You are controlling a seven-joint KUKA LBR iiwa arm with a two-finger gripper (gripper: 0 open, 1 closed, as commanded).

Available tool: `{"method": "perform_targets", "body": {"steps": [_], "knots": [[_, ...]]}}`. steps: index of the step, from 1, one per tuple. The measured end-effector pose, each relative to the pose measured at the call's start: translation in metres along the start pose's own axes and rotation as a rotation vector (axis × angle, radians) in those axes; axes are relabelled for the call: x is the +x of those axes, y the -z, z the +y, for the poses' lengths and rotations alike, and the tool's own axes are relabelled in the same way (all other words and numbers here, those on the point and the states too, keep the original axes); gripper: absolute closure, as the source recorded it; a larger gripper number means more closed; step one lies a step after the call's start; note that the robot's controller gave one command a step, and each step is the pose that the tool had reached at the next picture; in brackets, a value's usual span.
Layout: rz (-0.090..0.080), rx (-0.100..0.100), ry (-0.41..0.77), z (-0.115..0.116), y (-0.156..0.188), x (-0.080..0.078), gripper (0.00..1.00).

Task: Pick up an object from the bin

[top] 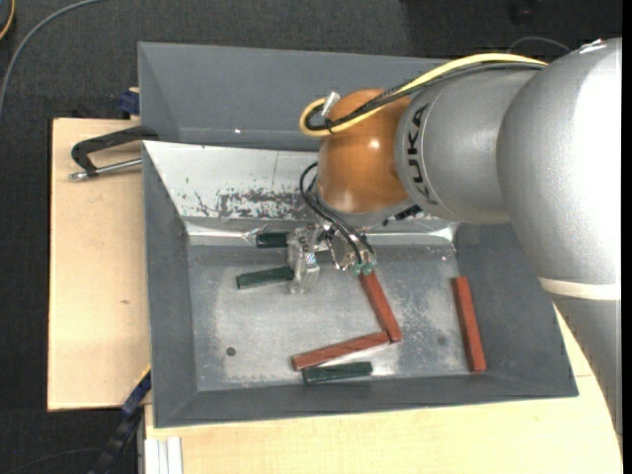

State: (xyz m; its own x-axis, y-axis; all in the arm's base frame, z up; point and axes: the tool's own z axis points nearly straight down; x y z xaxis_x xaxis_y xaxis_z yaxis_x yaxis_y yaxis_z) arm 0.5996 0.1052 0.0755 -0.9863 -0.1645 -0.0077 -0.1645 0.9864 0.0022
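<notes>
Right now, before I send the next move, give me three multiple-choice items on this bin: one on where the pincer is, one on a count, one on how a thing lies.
1. Where is the pincer?
A. Over the front left corner
B. Over the back of the grey metal bin, near the middle
C. Outside the bin

2. How many red-brown flat sticks lie in the bin?
A. One
B. Five
C. Three

3. How does the red-brown stick by the right wall lie?
A. Lying down, apart from the other sticks
B. Across a green stick
C. Standing on end

Key: 1 B, it hangs just before the back wall, beside a dark green flat stick. 2 C, one is at the right wall and two meet near the front. 3 A, bare floor separates it from the rest.
</notes>
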Motion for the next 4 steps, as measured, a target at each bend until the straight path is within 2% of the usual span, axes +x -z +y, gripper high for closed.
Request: {"method": "perform_targets", "body": {"steps": [1,2,3,4], "knots": [[-0.002,0.000,0.318,0.017,0.097,0.009,1.00],[-0.001,0.002,0.434,-0.004,0.098,-0.001,1.00],[0.000,0.000,0.435,-0.003,0.098,-0.001,0.00],[0.008,-0.003,0.377,0.023,-0.006,0.000,0.00]]}}
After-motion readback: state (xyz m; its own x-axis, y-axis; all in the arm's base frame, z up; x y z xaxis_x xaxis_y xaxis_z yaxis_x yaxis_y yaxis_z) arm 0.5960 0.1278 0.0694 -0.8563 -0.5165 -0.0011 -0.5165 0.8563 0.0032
